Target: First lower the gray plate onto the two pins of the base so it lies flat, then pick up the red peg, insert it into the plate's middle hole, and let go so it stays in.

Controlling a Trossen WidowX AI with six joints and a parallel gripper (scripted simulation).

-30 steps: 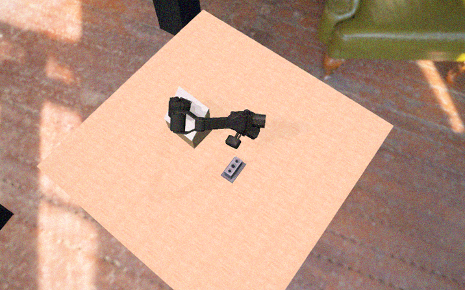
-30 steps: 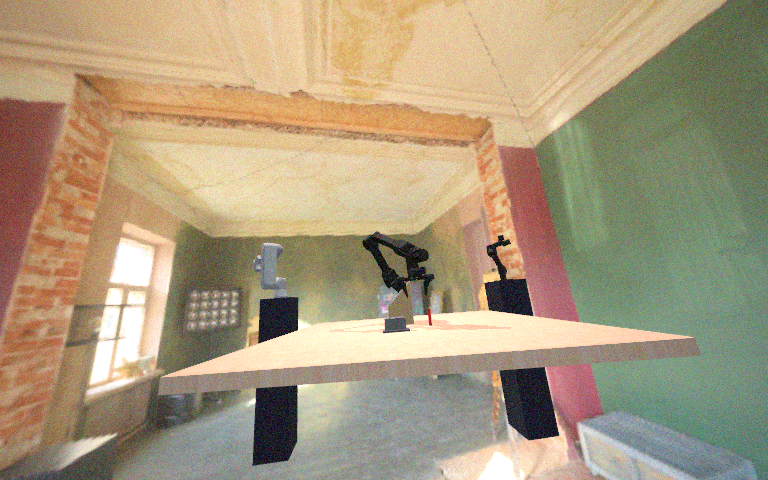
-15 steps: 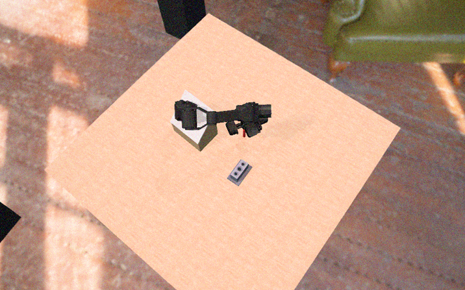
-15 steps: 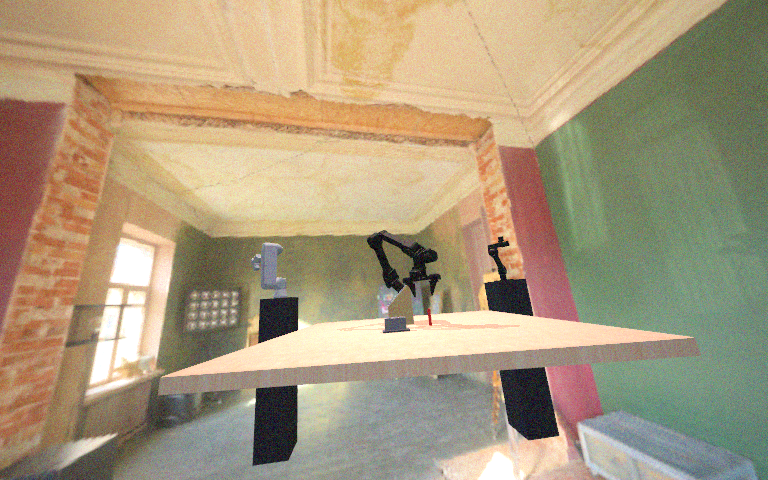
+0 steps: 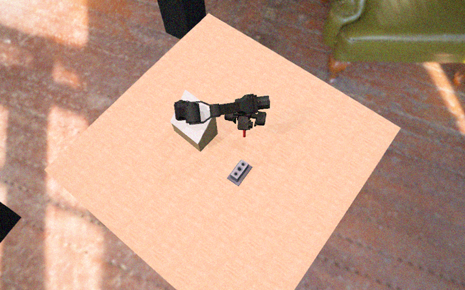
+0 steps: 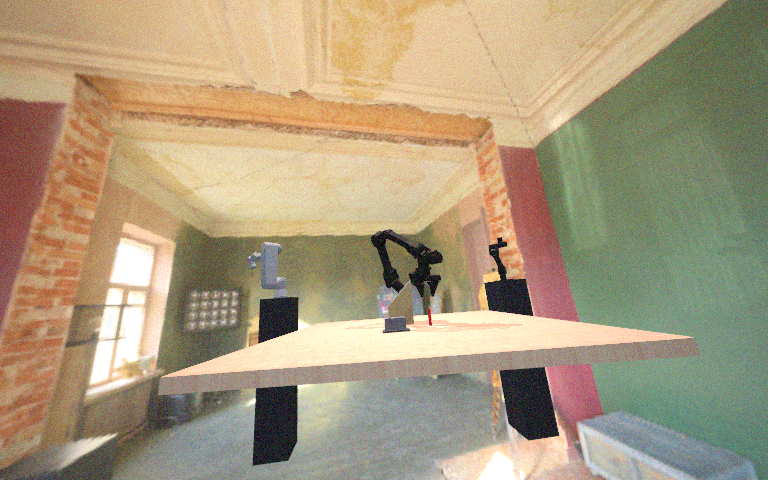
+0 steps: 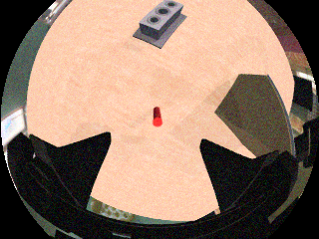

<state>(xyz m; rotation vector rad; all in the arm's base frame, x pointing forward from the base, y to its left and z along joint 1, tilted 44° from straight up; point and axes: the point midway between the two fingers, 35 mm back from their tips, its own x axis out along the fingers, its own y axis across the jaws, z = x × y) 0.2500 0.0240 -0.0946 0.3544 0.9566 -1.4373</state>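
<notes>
- The six-joint arm reaches toward three o'clock in the top view, elbow raised.
- Its parallel-jaw gripper hangs downward, fingers spread wide.
</notes>
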